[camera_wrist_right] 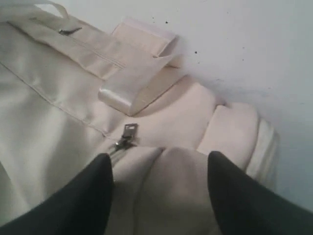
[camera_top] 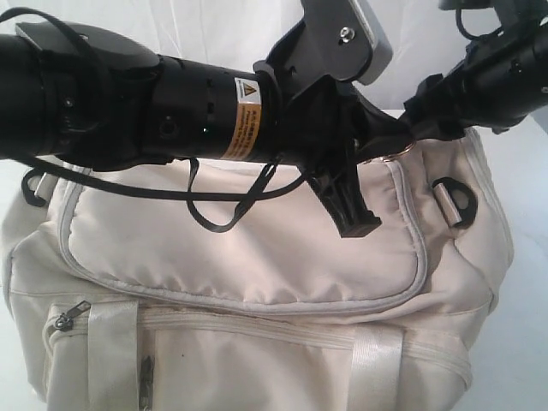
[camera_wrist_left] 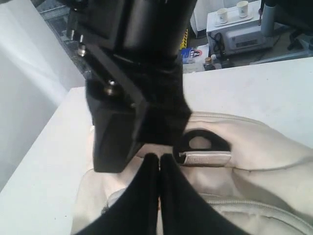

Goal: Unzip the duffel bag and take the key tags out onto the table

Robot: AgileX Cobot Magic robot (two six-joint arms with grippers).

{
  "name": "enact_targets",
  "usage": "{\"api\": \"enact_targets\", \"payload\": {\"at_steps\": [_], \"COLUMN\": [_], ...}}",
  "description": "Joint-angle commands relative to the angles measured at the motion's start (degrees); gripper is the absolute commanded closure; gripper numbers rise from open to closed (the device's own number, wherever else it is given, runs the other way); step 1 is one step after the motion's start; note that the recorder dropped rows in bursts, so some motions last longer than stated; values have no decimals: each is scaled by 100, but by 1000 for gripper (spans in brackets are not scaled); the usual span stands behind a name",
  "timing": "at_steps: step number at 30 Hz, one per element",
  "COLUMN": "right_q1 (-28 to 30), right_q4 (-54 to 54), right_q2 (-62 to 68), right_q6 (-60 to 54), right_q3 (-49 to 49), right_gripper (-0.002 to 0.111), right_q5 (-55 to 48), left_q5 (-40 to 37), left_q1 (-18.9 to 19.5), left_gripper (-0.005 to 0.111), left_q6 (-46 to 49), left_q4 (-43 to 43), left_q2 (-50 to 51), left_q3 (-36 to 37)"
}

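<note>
Sitting zipped shut on the white bench, the duffel bag filled the exterior view from 9 to 3 o'clock; no key tags showed. Unzipping looked like the step in hand. The right gripper, reaching in from 1 o'clock, had its fingers apart over the bag's end, with the small grey metal zipper pull just beside one finger. Next it would need to pinch that pull and draw it along. The left gripper had its fingers pressed together near a black D-ring. The cloth was soft, cream and puffy, the straps glossy webbing.
</note>
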State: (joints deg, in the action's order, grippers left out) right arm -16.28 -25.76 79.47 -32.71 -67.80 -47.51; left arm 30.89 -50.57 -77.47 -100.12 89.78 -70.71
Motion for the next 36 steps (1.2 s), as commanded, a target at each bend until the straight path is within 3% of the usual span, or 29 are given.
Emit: {"api": "enact_targets", "payload": {"at_steps": [1, 6, 11, 17, 19, 28, 36], "right_q1": [32, 32, 32, -173, -311, -592, -592], "right_q4": [182, 292, 553, 840, 1093, 1518, 1522], "right_q2": [-240, -343, -343, -343, -331, -173, 150], "right_q6": [-1292, -2647, -3098, -3176, -3191, -3564, -3564], "right_q3": [-9, -9, -9, -9, -9, -9, -9], "right_gripper": [58, 58, 57, 31, 27, 28, 51], "right_q5": [-215, -656, -978, -809, -725, 104, 44], "left_q5": [251, 298, 353, 353, 353, 410, 420], "left_q1": [-39, -39, -39, -39, -39, -39, -39], "left_gripper": [105, 105, 105, 105, 105, 105, 105], "left_q6": [-4, -7, -7, -7, -7, -7, -7], "left_q4": [17, 17, 17, 17, 17, 17, 17], "left_q2": [-118, -118, -118, -118, -118, -118, -118], "left_q3": [-6, -6, -6, -6, -6, -6, -6]}}
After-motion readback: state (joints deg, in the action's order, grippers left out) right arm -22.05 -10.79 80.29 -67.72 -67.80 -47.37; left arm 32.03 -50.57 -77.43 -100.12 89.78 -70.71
